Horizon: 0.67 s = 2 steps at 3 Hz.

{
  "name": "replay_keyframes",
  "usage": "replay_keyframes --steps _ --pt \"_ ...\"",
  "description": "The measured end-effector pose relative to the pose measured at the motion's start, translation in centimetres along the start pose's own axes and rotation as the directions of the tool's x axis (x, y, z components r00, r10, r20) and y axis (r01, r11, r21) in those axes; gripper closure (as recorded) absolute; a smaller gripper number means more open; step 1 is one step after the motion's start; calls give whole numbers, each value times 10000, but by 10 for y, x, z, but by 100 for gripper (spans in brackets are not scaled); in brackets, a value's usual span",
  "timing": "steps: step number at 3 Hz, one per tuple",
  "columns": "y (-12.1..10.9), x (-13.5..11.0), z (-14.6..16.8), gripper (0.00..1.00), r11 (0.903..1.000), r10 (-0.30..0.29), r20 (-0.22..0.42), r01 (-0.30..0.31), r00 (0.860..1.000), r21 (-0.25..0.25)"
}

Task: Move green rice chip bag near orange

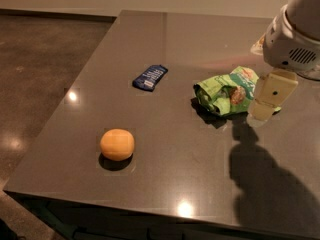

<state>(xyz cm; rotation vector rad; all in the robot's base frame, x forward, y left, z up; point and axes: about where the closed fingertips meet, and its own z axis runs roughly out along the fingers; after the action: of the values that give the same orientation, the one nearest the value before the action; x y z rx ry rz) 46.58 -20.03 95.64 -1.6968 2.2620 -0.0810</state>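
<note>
A crumpled, bright green rice chip bag (227, 90) of shiny foil is being shown lying on the right half of the smooth grey-brown table (165, 44), well apart from the small round orange (117, 144) near the front left corner. The cream-coloured gripper (265, 103) is being held just beside the bag's right edge; it is fully open. A small dark blue packet (150, 77) is being shown left of the bag.

Print on the bag (226, 90) and blue packet (150, 77) is unreadable; the gripper (264, 106) hangs at the bag's right edge.
</note>
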Motion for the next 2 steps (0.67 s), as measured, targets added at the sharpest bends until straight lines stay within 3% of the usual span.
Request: replay_keyframes --steps 2 --pt "-27 -19 56 0 9996 231 -19 -231 9997 -186"
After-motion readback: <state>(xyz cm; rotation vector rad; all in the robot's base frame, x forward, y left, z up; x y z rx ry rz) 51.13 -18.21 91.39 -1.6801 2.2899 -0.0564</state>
